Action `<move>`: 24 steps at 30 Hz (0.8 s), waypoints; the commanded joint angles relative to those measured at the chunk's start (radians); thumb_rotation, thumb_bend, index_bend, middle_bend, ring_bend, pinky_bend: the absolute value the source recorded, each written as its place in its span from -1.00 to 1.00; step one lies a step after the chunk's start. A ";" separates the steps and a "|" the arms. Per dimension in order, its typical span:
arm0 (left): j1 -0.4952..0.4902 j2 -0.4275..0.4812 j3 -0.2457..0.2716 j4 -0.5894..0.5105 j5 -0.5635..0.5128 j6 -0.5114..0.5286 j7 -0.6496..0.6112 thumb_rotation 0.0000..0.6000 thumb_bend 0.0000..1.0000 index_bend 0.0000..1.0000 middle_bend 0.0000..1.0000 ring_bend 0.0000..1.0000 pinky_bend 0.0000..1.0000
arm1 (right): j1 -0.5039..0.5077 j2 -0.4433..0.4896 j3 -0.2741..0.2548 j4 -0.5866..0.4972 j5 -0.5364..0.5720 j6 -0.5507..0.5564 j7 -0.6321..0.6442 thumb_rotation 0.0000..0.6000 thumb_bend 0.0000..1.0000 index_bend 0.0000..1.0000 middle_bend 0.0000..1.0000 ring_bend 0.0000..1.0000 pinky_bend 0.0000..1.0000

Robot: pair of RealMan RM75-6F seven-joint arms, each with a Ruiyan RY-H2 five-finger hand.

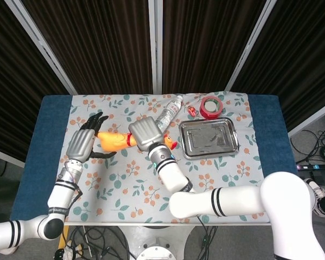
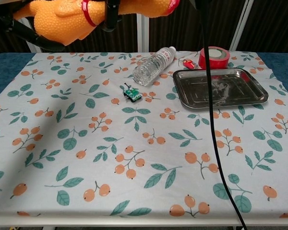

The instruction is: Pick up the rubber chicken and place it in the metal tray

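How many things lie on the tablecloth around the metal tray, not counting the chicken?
4: a clear bottle left of the metal tray, a red tape roll behind it, a small red item between them, and a small green part further left. More may be hidden.

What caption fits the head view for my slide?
Right hand holds the rubber chicken above the floral cloth, left hand beside it, metal tray waiting empty.
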 commanded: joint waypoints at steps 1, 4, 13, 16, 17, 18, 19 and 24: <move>-0.003 0.011 -0.002 -0.009 -0.016 -0.024 -0.006 0.58 -0.90 -0.73 -0.88 -0.96 -0.67 | 0.000 -0.003 0.003 0.001 0.002 0.002 -0.004 1.00 -0.15 0.87 0.62 0.66 1.00; -0.007 0.023 -0.001 -0.014 -0.034 -0.045 -0.002 0.64 -0.91 -0.71 -0.85 -0.94 -0.66 | 0.000 -0.005 0.003 0.002 0.002 0.004 -0.011 1.00 -0.15 0.87 0.62 0.66 1.00; 0.005 -0.024 -0.023 0.030 -0.022 -0.007 -0.055 0.41 -0.46 -0.05 -0.12 -0.32 -0.26 | -0.007 -0.005 0.001 -0.007 -0.001 0.003 -0.022 1.00 -0.15 0.87 0.62 0.66 1.00; 0.006 -0.027 -0.026 0.041 -0.024 -0.012 -0.061 0.40 -0.32 0.13 0.09 -0.11 -0.08 | -0.010 -0.004 0.001 -0.012 -0.003 0.005 -0.024 1.00 -0.15 0.87 0.62 0.66 1.00; 0.007 -0.030 -0.027 0.047 -0.021 -0.010 -0.065 0.40 -0.26 0.20 0.17 -0.03 -0.01 | -0.011 -0.004 0.001 -0.014 -0.004 0.005 -0.025 1.00 -0.15 0.87 0.62 0.66 1.00; 0.007 -0.035 -0.028 0.054 -0.016 -0.007 -0.068 0.40 -0.22 0.27 0.24 0.05 0.06 | -0.012 -0.003 0.000 -0.015 -0.005 0.005 -0.026 1.00 -0.15 0.87 0.62 0.66 1.00; 0.008 -0.041 -0.030 0.064 -0.010 -0.002 -0.074 0.40 -0.16 0.34 0.32 0.12 0.11 | -0.012 -0.003 -0.001 -0.018 -0.006 0.006 -0.028 1.00 -0.15 0.87 0.62 0.66 1.00; 0.009 -0.056 -0.034 0.085 0.000 0.004 -0.077 0.68 0.02 0.61 0.60 0.38 0.26 | -0.015 -0.002 -0.003 -0.033 -0.011 0.007 -0.032 1.00 -0.14 0.87 0.62 0.66 1.00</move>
